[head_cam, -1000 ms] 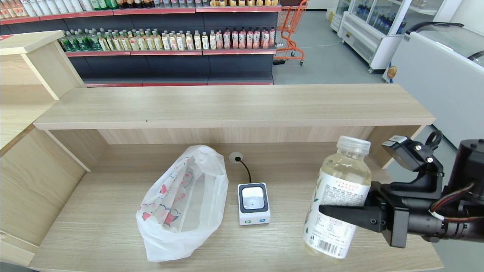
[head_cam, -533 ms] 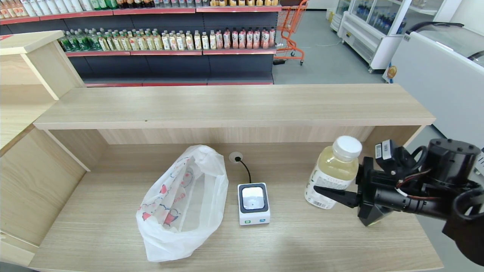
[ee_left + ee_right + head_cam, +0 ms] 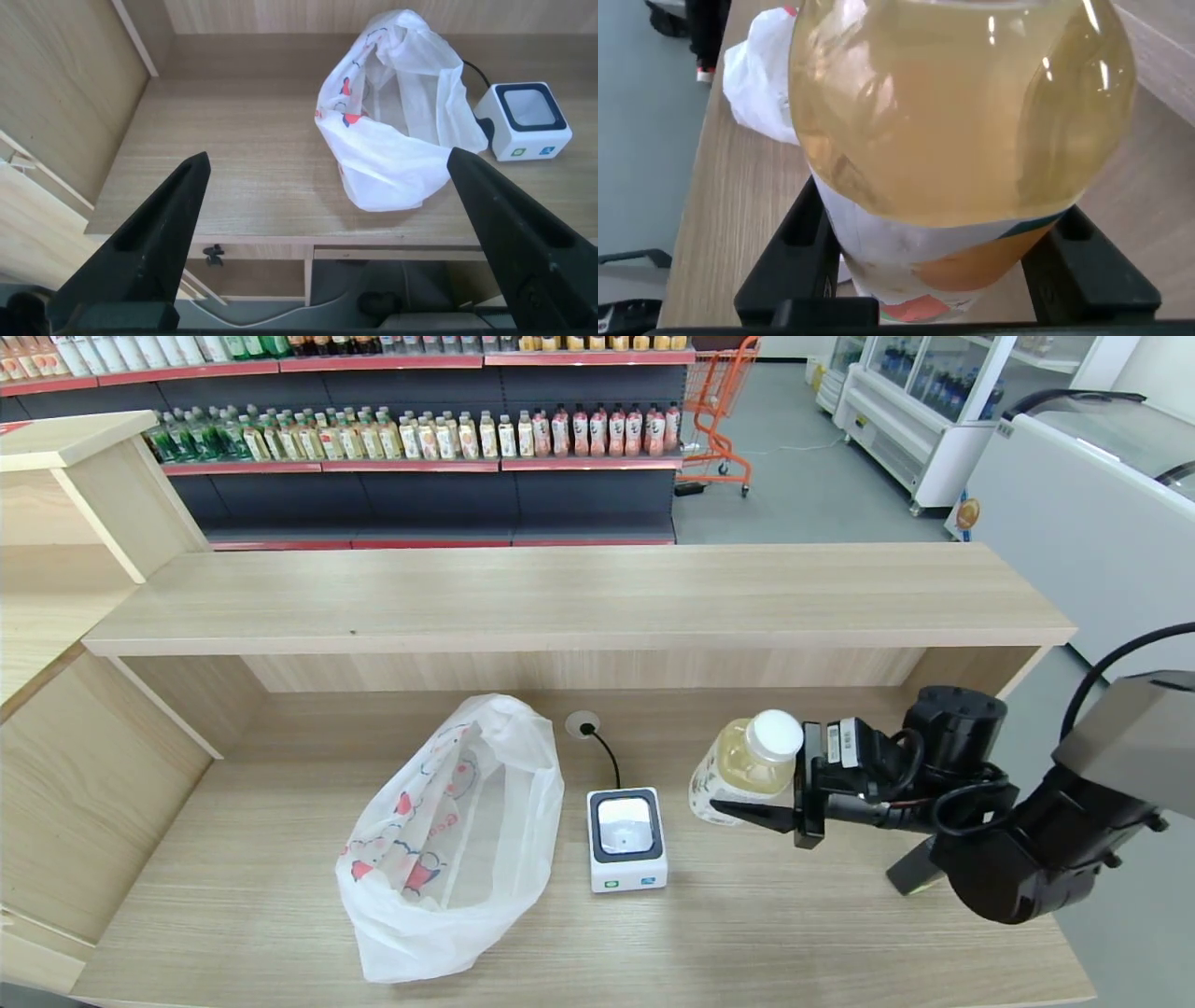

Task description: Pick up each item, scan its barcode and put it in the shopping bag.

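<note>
A clear bottle (image 3: 740, 766) of pale yellow drink, with a white cap and a paper label, hangs tilted just right of the scanner (image 3: 626, 838), cap pointing up and to the right. My right gripper (image 3: 730, 788) is shut on the bottle's lower body; in the right wrist view the bottle (image 3: 962, 112) sits between the black fingers (image 3: 789, 266). The white shopping bag (image 3: 453, 831) with red prints lies open on the counter left of the scanner. My left gripper (image 3: 327, 161) is open and holds nothing, hovering off the counter's near edge, facing the bag (image 3: 392, 121) and scanner (image 3: 523, 119).
The wooden counter (image 3: 709, 933) has a raised shelf (image 3: 579, 597) along its back and side walls. The scanner's black cable (image 3: 607, 751) runs to a hole in the counter. Bare counter lies in front of the scanner and bag.
My right arm has carried the bottle left and lower, from above the counter's right end to just beside the scanner, tilting it from upright. Bag and scanner have not moved.
</note>
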Controlling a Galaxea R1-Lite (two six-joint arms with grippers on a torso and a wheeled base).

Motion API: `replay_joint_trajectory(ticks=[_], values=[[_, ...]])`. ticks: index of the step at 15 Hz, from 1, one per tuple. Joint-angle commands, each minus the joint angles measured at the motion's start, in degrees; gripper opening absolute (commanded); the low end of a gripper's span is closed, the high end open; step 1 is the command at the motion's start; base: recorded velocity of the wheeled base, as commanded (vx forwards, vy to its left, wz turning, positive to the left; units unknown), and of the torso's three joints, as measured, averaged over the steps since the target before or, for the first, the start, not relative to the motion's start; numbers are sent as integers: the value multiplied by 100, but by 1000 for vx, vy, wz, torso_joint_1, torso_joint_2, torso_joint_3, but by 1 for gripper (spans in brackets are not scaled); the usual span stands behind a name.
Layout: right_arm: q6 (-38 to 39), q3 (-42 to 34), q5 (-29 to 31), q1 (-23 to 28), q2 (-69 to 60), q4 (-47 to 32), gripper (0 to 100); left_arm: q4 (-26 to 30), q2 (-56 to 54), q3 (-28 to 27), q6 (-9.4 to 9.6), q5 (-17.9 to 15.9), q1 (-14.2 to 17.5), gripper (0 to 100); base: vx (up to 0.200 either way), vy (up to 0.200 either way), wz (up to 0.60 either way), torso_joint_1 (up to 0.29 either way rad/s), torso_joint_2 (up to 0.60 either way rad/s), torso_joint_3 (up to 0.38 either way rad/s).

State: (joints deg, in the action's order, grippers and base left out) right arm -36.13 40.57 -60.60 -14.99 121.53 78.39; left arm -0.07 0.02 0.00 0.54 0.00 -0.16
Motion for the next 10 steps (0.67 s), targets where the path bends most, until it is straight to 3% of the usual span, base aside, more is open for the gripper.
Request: replay_joint_trajectory(ticks=[1,5,10], values=[[-148,540,-356,-135,741,36,0,-1,6,0,-1,0,-2,100,0,0,0,0,0,0],[-939,1041,-1288,-223,1163,36,0,-1,6,0,-1,0,-2,100,0,0,0,0,0,0],[-1581,1550,-1569,-258,1637,45,0,-1,6,0,-1,0,-2,100,0,0,0,0,0,0]])
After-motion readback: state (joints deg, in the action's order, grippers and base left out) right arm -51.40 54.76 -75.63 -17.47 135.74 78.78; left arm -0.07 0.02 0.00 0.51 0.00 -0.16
